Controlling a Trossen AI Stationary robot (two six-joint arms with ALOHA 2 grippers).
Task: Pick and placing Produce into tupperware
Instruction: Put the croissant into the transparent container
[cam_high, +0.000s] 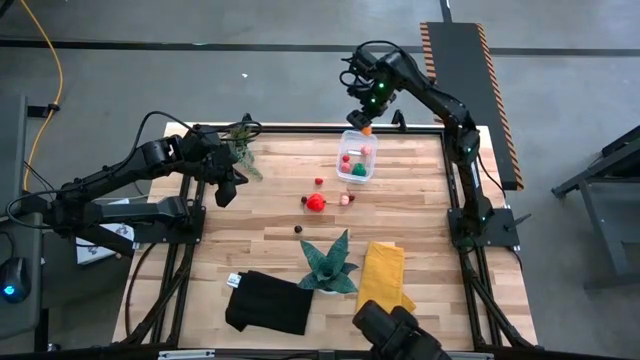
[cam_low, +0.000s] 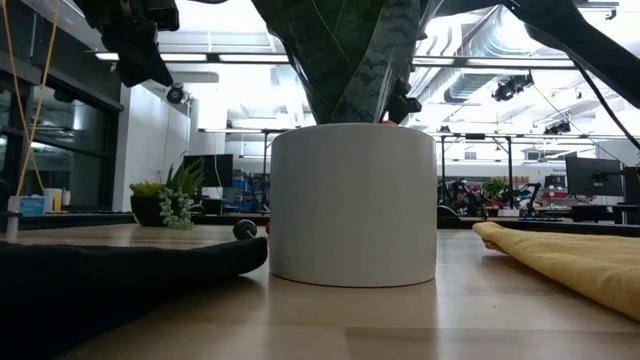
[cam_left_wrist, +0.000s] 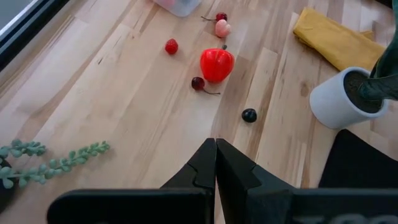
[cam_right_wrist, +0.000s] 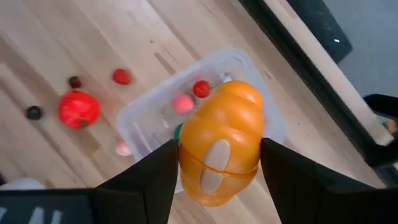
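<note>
The tupperware (cam_high: 356, 158), a small clear tub, sits at the far middle of the table and holds red, pink and green pieces. My right gripper (cam_right_wrist: 219, 168) hangs over its far end, shut on an orange ribbed toy vegetable (cam_right_wrist: 222, 149). More produce lies loose on the wood near the tub: a big red piece (cam_high: 316, 202), a small red one (cam_high: 319, 182), a pink one (cam_high: 345, 199) and a dark ball (cam_high: 298, 229). My left gripper (cam_left_wrist: 216, 155) is shut and holds nothing, raised over the table's left part. My right gripper pinches the orange toy between its two fingers, one on each opposite side (cam_right_wrist: 186, 155). The fingers come from above, pointing steeply down. The toy is lifted clear, above the tub's far end (cam_right_wrist: 249, 68).
A teal spiky plant in a white pot (cam_high: 330, 265) stands at the near middle, with a folded yellow cloth (cam_high: 385, 275) to its right and a black cloth (cam_high: 268, 303) to its left. A small leafy plant (cam_high: 240, 140) sits at the far left.
</note>
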